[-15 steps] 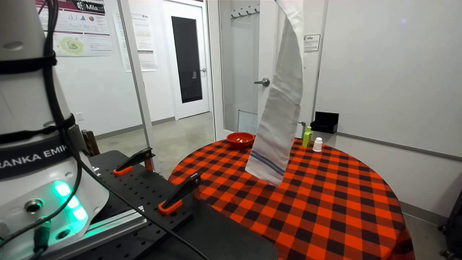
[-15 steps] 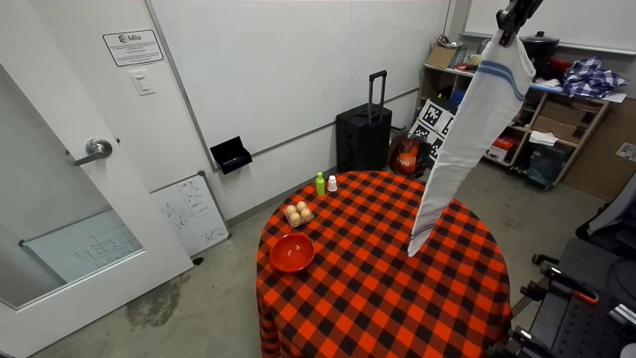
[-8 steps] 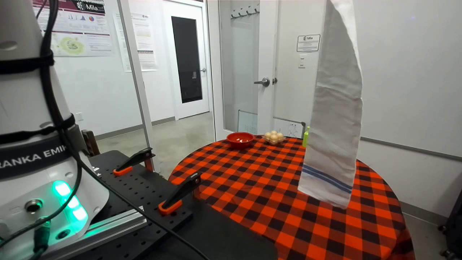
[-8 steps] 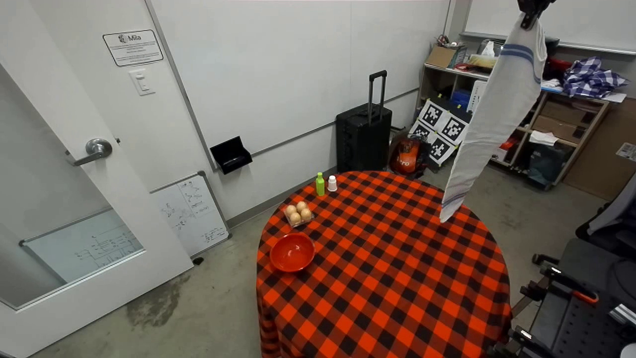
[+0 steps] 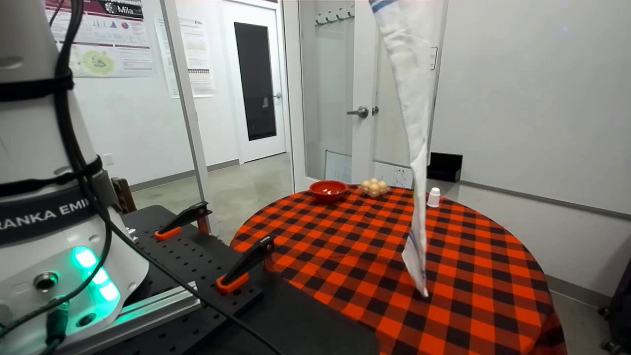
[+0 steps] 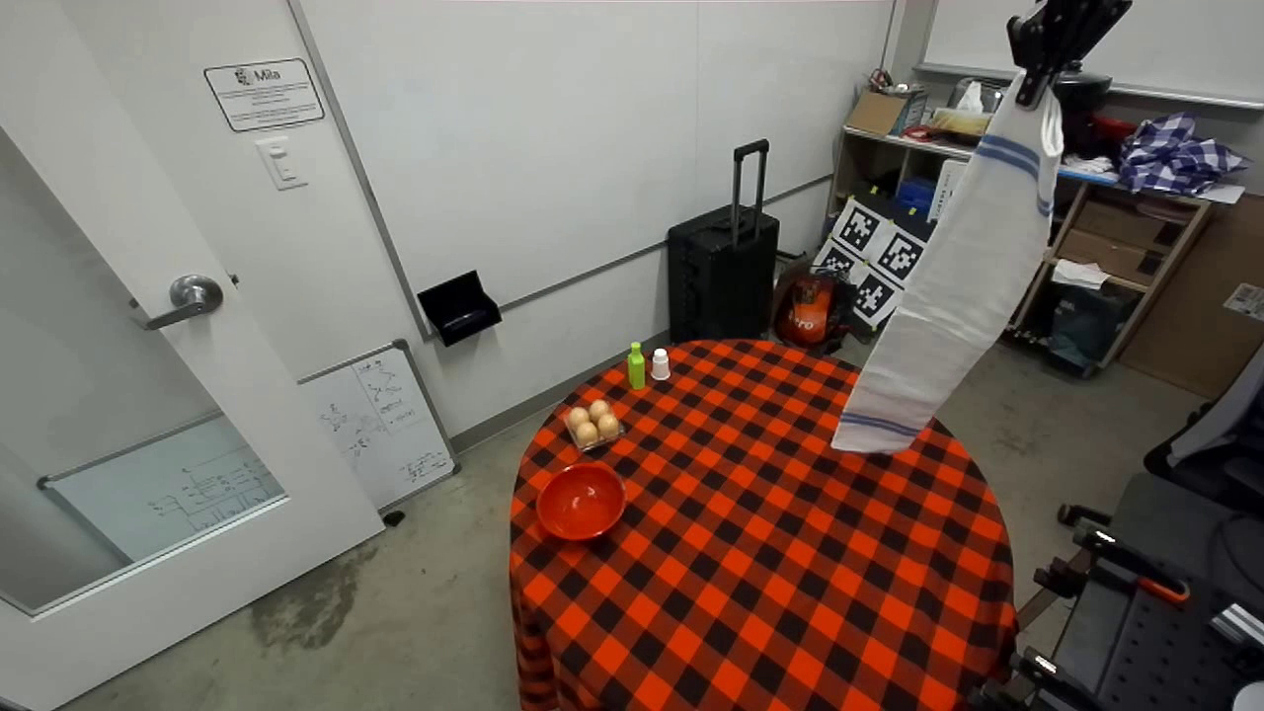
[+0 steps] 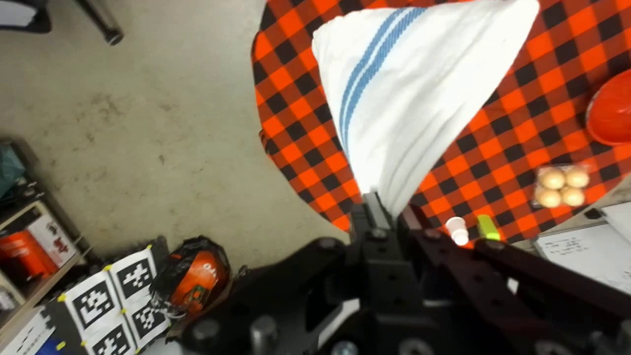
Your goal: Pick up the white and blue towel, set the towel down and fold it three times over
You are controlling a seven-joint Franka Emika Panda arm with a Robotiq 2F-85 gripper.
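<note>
- Pinching the white and blue towel (image 6: 953,286) by its upper end in the Robotiq gripper (image 6: 1032,91).
- Dangling it over a red-and-black buffalo-check tablecloth (image 6: 731,573).
- Showing at the tablecloth's left, in an exterior view, a red bowl (image 6: 581,502) near a clear egg pack (image 6: 593,425); at the far edge, a lime-green bottle (image 6: 636,368) just beside a white container (image 6: 661,366).
- Having, beyond, a wall-mounted whiteboard (image 6: 563,148), a black suitcase (image 6: 726,276) and, at right, a cluttered shelf unit (image 6: 1153,286).
</note>
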